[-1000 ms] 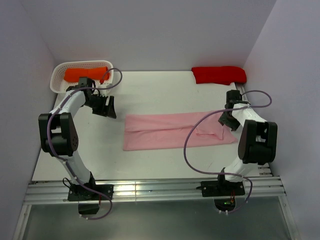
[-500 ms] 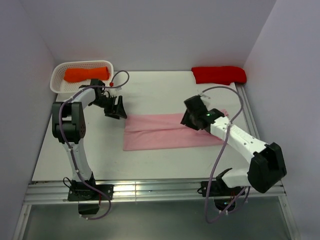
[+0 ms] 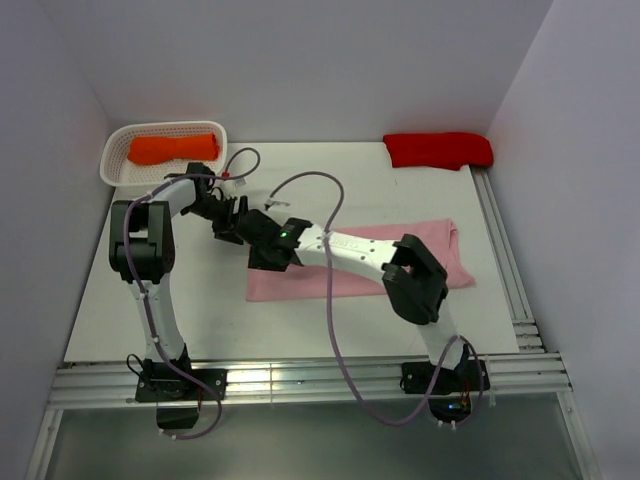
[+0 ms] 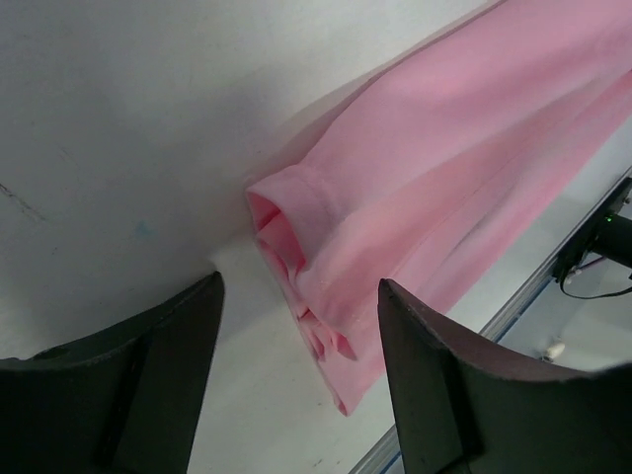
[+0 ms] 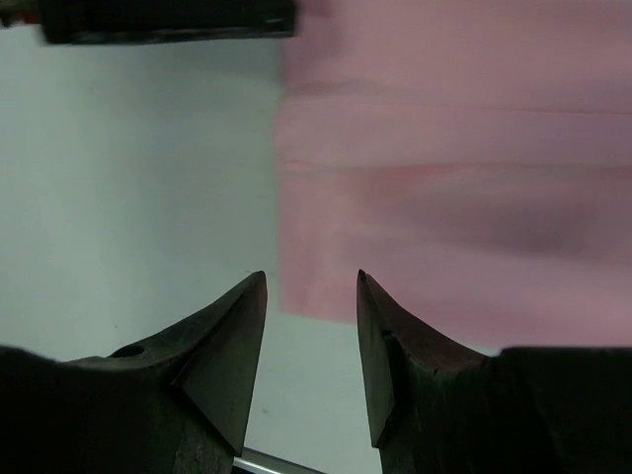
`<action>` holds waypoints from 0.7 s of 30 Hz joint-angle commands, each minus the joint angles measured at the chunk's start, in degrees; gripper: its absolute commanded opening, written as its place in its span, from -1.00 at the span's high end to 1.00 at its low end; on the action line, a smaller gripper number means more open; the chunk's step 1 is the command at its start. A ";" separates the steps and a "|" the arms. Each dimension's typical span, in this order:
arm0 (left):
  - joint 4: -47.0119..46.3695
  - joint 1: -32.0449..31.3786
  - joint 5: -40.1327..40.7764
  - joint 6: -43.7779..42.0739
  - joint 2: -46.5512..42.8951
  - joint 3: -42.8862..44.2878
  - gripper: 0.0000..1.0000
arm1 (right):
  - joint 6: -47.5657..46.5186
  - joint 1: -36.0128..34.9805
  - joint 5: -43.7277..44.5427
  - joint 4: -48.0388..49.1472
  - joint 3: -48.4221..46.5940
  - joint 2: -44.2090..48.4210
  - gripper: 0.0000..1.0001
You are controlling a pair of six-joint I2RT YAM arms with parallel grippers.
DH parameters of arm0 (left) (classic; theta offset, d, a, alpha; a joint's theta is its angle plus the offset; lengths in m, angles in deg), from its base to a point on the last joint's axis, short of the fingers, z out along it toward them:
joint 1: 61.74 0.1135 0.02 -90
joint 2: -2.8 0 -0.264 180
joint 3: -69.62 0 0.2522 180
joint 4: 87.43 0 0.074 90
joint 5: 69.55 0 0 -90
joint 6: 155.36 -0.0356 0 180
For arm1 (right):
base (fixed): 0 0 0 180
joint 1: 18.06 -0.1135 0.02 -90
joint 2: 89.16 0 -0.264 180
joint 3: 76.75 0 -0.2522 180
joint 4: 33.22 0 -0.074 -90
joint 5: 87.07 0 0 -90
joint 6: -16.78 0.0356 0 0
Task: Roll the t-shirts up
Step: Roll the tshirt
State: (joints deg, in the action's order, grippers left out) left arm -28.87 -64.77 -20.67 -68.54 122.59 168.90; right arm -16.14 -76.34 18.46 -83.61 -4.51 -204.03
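Now right hand has swung across to left end of light pink folded cloth t-shirt, near left hand. Both hands open, empty. Shirt lies flat on white worktop; rolling probably starts here.

Standing here, I can't make out a single letter, number, brand or label. The folded light pink cloth t-shirt is plain, and the white plastic mesh basket carries no readable marking either.
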 commanded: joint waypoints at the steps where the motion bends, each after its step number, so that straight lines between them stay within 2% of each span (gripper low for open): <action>1: 0.90 -0.05 -0.44 -1.21 1.59 1.14 -0.38 | 1.28 -2.44 1.35 -4.07 -8.56 -4.81 0.02; 8: 1.79 -0.22 -0.89 -2.36 4.22 2.20 -0.32 | 1.81 -4.38 -0.14 -5.92 -16.04 -12.04 0.02; 14: 1.61 -0.93 0.34 -1.92 5.81 3.69 -0.09 | 3.04 -5.26 0.20 -6.27 -14.91 -13.19 0.02; 15: 1.44 -1.01 0.69 -1.57 5.81 3.78 0.02 | 3.04 -5.61 0.20 -6.18 -14.20 -13.10 0.02; 19: 1.17 -1.89 1.83 -1.22 6.16 4.48 0.20 | 3.39 -6.40 -0.15 -6.70 -14.55 -14.67 0.03; 21: 1.17 -2.24 2.71 -1.04 6.16 4.66 0.23 | 3.57 -6.84 -0.32 -7.15 -15.16 -15.47 0.03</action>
State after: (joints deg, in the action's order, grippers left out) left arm -26.47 -65.91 -21.46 -68.91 127.40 172.27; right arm -13.85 -82.02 17.45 -89.05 -18.30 -217.51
